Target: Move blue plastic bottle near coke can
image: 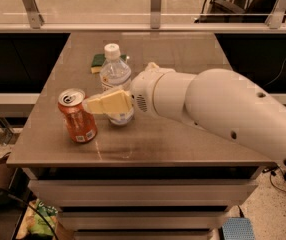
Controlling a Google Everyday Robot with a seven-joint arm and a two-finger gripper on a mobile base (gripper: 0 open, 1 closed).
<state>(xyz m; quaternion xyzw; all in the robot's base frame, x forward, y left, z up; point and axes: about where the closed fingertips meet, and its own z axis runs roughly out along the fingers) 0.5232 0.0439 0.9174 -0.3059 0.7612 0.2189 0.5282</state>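
Most of the job looks done: the bottle (115, 74) stands upright on the table (183, 144) just beside the can (78, 116), with the gripper (103, 103) open at its middle, so, by my reading, only backing off seems left

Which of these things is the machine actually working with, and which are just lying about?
In the job: blue plastic bottle, coke can beside it, pincer at the bottle.
Lying about: green sponge behind the bottle, on the table.
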